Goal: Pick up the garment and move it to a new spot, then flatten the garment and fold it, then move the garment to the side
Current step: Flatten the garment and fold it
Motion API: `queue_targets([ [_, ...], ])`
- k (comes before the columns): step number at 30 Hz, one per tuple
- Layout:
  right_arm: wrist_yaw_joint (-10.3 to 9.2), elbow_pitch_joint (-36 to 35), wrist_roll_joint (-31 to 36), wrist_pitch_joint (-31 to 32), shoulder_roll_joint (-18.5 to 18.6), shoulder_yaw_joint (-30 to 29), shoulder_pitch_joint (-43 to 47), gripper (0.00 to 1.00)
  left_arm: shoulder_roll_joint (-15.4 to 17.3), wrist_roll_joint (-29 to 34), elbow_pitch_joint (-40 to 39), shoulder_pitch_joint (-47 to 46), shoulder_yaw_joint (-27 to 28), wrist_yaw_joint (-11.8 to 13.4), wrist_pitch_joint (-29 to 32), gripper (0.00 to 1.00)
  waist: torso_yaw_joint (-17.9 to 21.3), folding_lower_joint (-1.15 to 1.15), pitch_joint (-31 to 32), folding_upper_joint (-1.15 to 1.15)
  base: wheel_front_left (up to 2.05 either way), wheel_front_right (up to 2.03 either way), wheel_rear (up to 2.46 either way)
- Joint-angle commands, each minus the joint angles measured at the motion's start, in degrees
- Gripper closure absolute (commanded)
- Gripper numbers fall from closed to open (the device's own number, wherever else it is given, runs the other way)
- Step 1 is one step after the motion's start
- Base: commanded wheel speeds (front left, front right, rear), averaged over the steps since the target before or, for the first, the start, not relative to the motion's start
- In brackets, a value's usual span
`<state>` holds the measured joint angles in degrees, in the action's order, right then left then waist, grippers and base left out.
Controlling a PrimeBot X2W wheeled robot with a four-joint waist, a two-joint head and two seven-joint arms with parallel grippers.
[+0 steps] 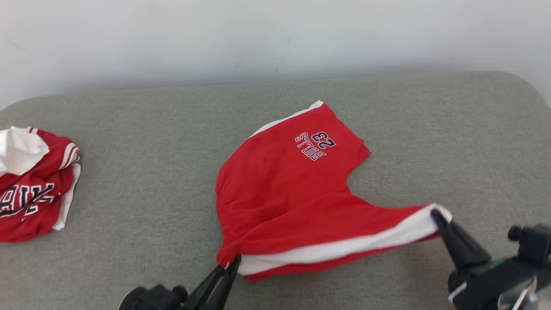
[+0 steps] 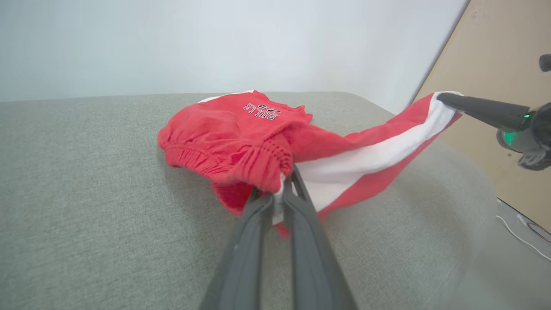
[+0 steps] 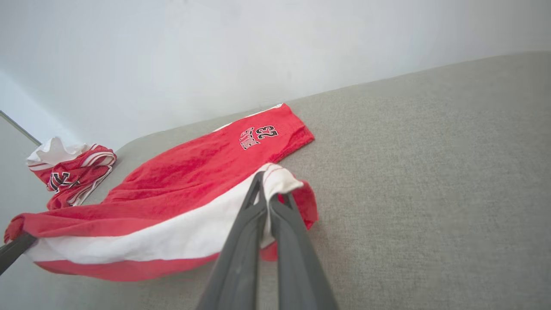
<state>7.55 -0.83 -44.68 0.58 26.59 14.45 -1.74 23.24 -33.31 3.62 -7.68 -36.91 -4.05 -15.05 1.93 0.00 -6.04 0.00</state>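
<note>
Near left: clamped shut with the left gripper [image 1: 234,259] on the waistband corner of the red shorts [image 1: 284,189]. Near right: pinched shut with the right gripper [image 1: 435,213] on the white-striped leg's hem. Stretched taut and raised along the near edge, likely for spreading flat. Farther back, draped on the grey cushion [image 1: 129,241]. Far left, well apart: a crumpled red jersey [image 1: 34,185].

A crumpled red-and-white jersey [image 1: 32,181] lies on the grey cushion's [image 1: 129,224] left end, a pale wall [image 1: 258,34] behind
</note>
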Motion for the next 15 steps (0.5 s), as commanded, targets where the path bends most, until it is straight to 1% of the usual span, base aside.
queue_targets([
  [1, -0.14, 0.5, 0.1, 0.3, 0.0, -0.5, -2.1, 1.00, -0.4, 0.8, 0.2, -1.6, 0.3, -0.4, -0.2, 1.00, -0.9, 0.00, -0.5, 0.00, 0.00, 0.00, 0.00],
  [5, -0.14, 4.0, -0.1, 1.4, -0.2, -0.3, -8.7, 1.00, -1.7, 0.7, 2.2, -6.0, 0.2, -1.4, -0.2, 1.00, -2.5, 0.00, -2.3, 0.00, 0.00, 0.00, 0.00],
  [8, -0.14, 7.5, 0.3, 1.7, 0.3, 1.0, -14.8, 1.00, -3.4, 0.6, 4.6, -10.1, 0.0, -2.0, -0.2, 1.00, -3.9, 0.00, -4.2, 0.00, 0.00, 0.00, 0.00],
  [10, -0.13, 10.1, 0.4, 1.7, 0.7, 2.0, -18.9, 1.00, -4.9, -0.3, 6.6, -12.7, 0.6, -2.4, -0.2, 1.00, -4.8, 0.00, -5.5, 0.00, 0.00, 0.00, 0.00],
  [15, -0.14, 18.3, 0.3, 1.3, 1.2, 4.9, -29.5, 1.00, -8.6, 0.0, 12.2, -19.0, 2.2, -3.0, -0.2, 1.00, -7.1, 0.00, -8.9, 0.00, 0.00, 0.00, 0.00],
])
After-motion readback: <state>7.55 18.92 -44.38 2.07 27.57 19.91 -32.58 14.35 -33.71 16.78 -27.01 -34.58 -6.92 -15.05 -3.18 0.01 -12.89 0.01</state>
